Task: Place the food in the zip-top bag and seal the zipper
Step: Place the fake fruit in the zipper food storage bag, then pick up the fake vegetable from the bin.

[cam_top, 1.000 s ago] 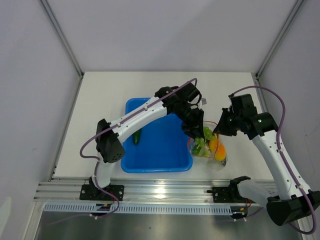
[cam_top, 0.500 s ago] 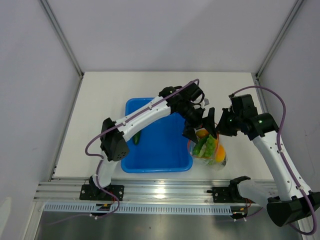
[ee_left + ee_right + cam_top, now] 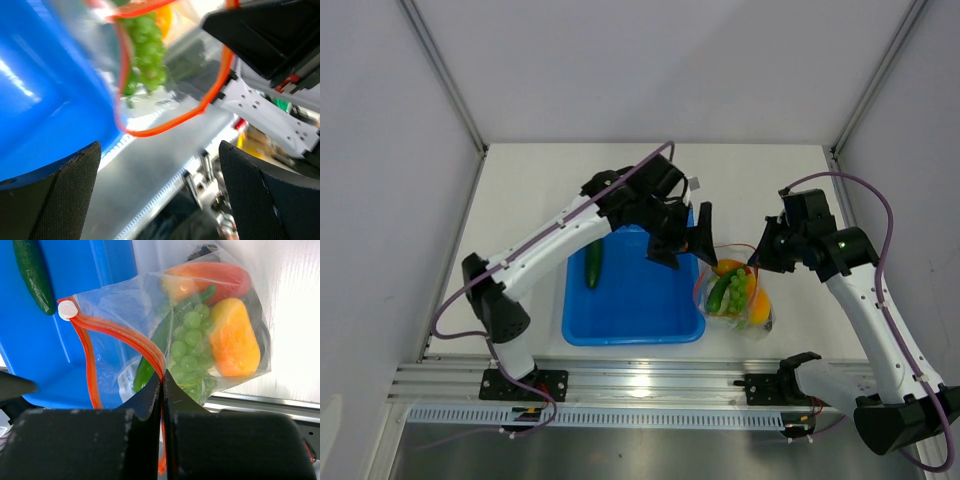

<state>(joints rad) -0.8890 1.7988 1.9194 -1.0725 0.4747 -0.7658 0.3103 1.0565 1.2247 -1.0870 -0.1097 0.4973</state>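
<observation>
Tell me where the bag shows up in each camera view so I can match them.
Top external: bag right of centre, just right of the tray.
Left wrist: bag upper middle, open mouth facing the camera.
Right wrist: bag centre, rim pinched in the shut right jaws.
Shared landmark: the blue tray, on the bag's left in every view.

My right gripper (image 3: 162, 386) is pinching thin, see-through plastic film: the zip-top bag (image 3: 115, 325), just right of the blue tray (image 3: 630, 300), is crinkling and glinting. Its zipper (image 3: 125, 340) is showing as smooth orange-red plastic. The tray is gleaming, glossy, smooth plastic. Inside it, the cucumber (image 3: 32, 275) is shining faintly. The pads (image 3: 55, 200) of my left gripper (image 3: 159, 165) are looking matt, finely grained black.
</observation>
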